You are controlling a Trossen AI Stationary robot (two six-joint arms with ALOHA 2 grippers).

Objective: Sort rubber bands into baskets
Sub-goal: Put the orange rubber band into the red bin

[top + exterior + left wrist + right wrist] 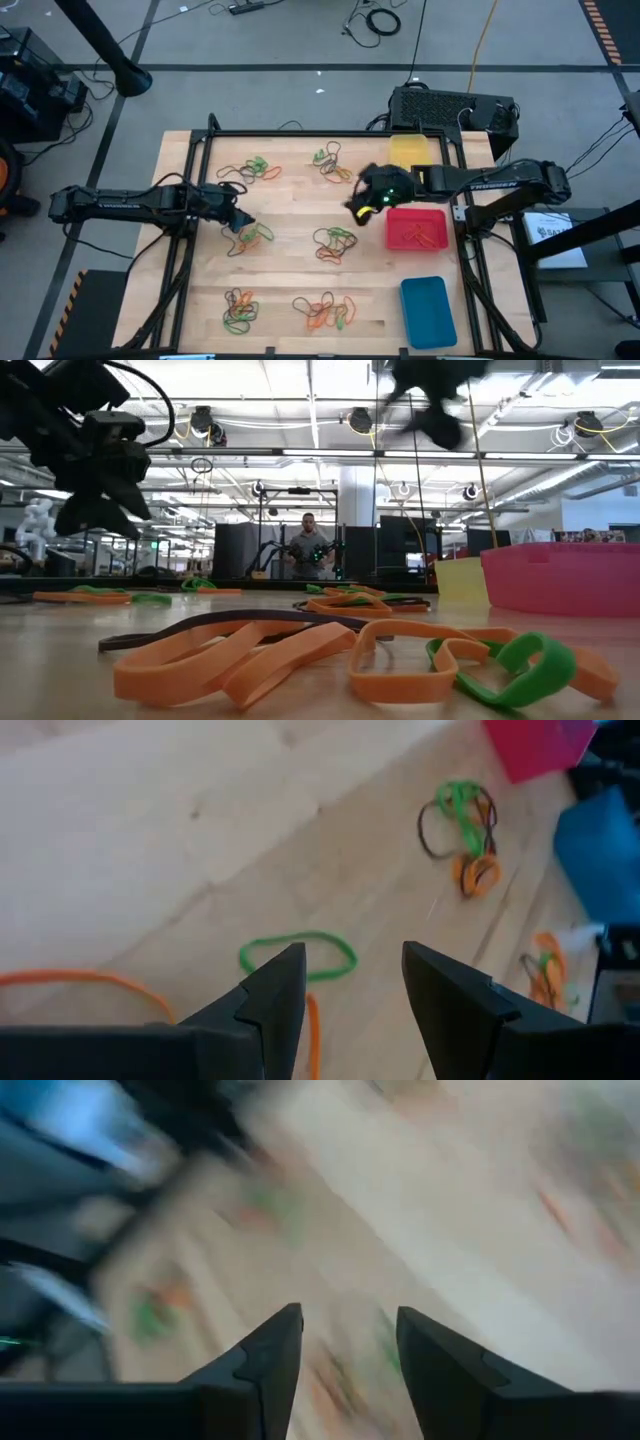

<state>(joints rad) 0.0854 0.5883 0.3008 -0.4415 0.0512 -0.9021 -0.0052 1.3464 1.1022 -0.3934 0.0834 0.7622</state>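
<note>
Here the left end effector (238, 222) hovers released over a green band (297, 953) on the desk (290, 270), so a pick seems in hand. Next it must descend and close on that loop. The right end effector (362, 207), also released, hangs empty beside the red basket (440, 244).

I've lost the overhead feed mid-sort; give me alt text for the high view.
Seen from above, the left pincer is open, low over a cluster of thin rubber bands at the wooden table's left-centre, while the right pincer is beside the red plastic basket. A yellow basket and a blue basket flank it; five more band clusters lie scattered.
</note>
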